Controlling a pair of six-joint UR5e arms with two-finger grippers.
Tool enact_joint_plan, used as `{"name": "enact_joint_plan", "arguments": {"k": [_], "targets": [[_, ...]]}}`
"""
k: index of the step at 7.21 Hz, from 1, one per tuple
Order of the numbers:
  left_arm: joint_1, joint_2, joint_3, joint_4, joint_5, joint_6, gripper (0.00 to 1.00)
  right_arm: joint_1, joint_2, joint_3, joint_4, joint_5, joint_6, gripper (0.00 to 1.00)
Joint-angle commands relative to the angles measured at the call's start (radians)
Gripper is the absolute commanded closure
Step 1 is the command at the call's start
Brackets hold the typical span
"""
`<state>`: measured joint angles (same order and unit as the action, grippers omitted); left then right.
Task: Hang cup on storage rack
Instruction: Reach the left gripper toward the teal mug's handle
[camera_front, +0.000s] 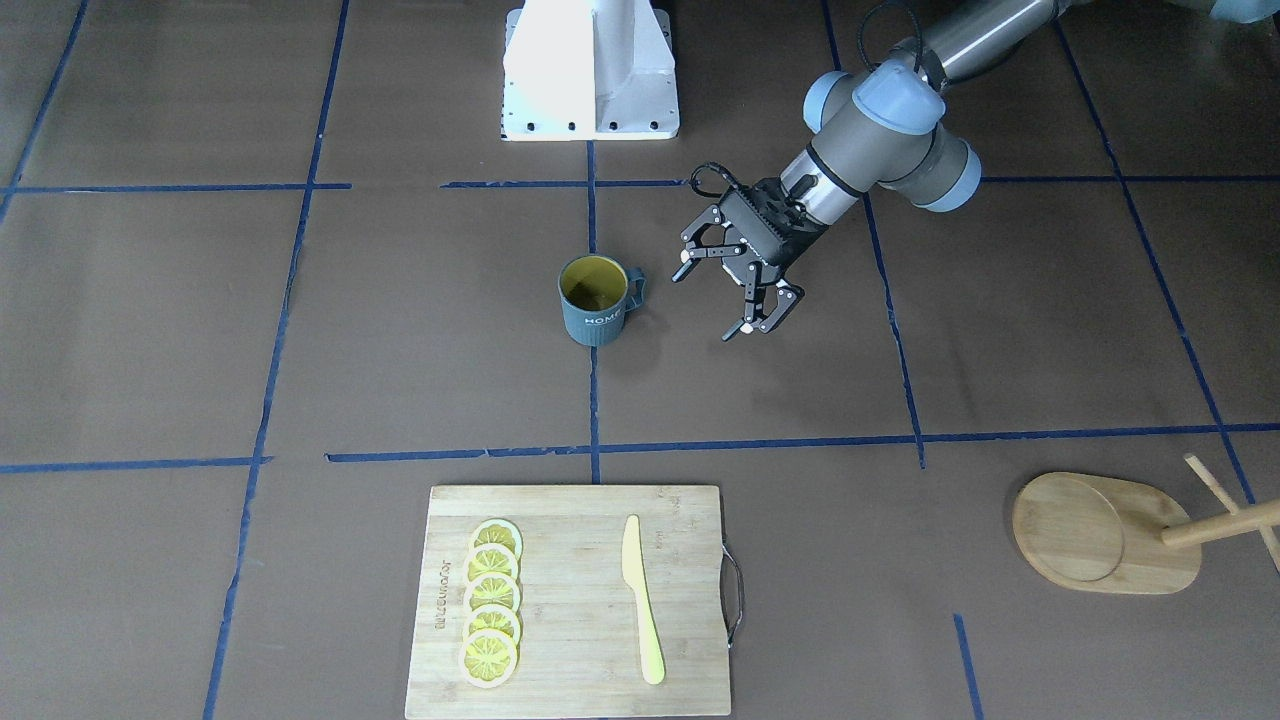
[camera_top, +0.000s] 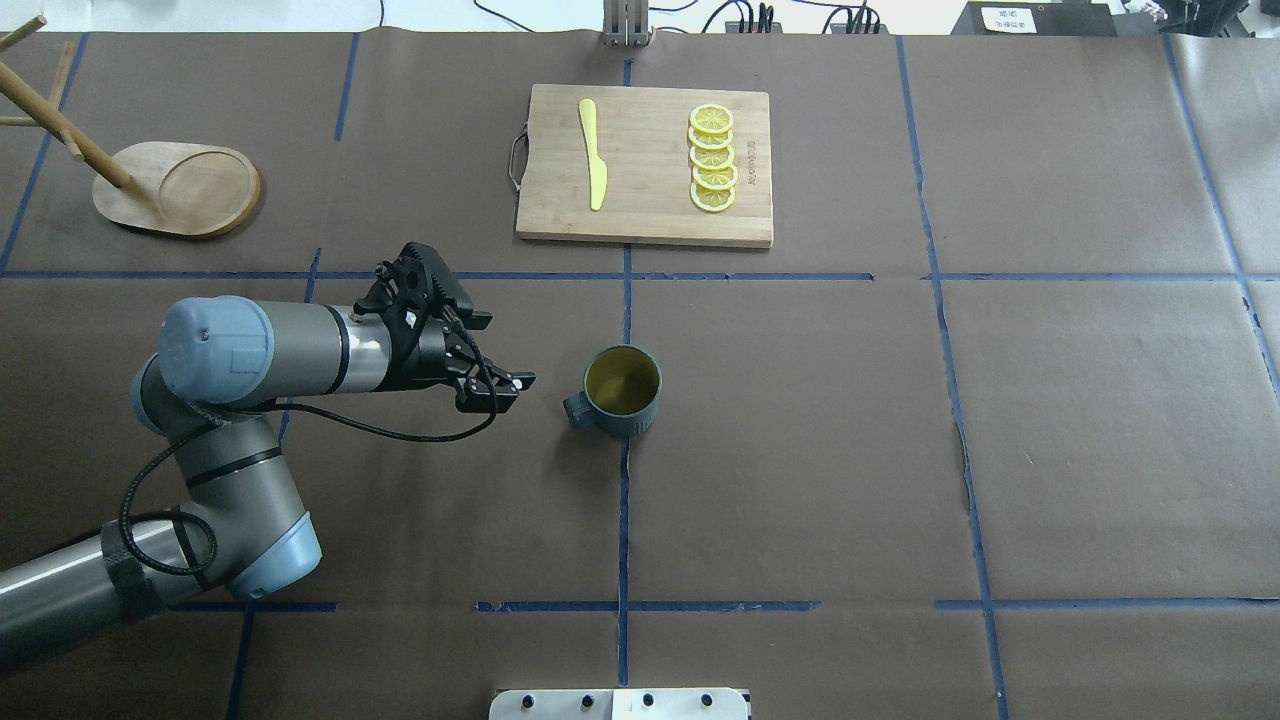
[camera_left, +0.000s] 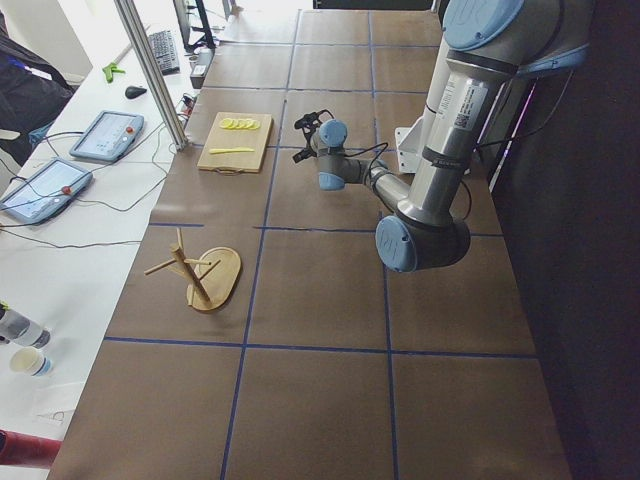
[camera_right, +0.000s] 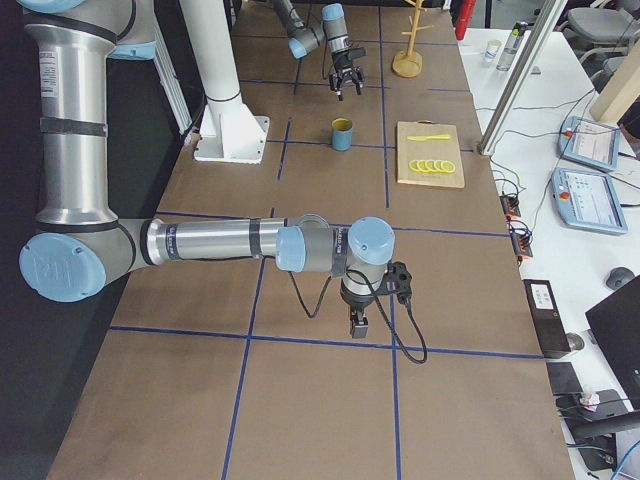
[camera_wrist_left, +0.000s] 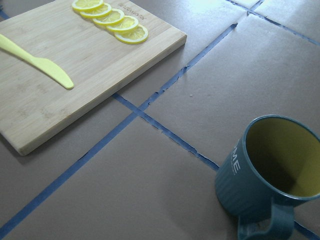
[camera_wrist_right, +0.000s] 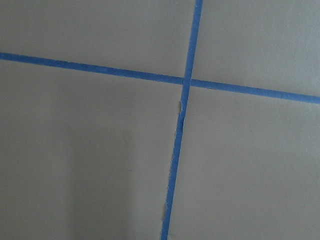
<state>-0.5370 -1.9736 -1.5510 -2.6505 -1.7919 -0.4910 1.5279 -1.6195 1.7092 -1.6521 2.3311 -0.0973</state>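
Observation:
The cup (camera_front: 593, 302) is a dark grey-blue ribbed mug with a yellowish inside. It stands upright at mid-table, its handle toward my left gripper. It also shows in the overhead view (camera_top: 621, 390) and in the left wrist view (camera_wrist_left: 270, 180). My left gripper (camera_front: 705, 306) is open and empty, a short way from the handle side and just above the table; it also shows in the overhead view (camera_top: 508, 392). The storage rack (camera_front: 1105, 530) is a light wooden stand at the table's far left corner (camera_top: 180, 187). My right gripper (camera_right: 357, 322) shows only in the exterior right view, low over bare table; it is open.
A bamboo cutting board (camera_front: 575, 600) lies on the far side of the table beyond the cup, with a yellow knife (camera_front: 640, 600) and several lemon slices (camera_front: 492, 600) on it. The robot's white base (camera_front: 590, 70) stands at the near edge. Blue tape lines cross the brown table cover.

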Motion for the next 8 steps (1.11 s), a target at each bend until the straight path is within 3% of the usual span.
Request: {"name": "enact_joint_plan", "arguments": {"k": [1, 2, 5, 8], "targets": [[0.104, -0.008, 0.031, -0.039, 0.102, 0.012, 0.00, 0.000, 0.000, 0.009, 0.000, 0.001, 0.001, 0.00], [0.135, -0.025, 0.035, -0.035, 0.127, 0.099, 0.00, 0.000, -0.002, 0.009, 0.000, 0.001, 0.008, 0.00], [0.155, -0.062, 0.048, -0.028, 0.128, 0.121, 0.00, 0.000, -0.003, 0.010, 0.000, 0.002, 0.008, 0.00], [0.158, -0.117, 0.112, -0.032, 0.131, 0.123, 0.10, 0.001, -0.011, 0.024, 0.000, -0.001, 0.007, 0.00]]}}
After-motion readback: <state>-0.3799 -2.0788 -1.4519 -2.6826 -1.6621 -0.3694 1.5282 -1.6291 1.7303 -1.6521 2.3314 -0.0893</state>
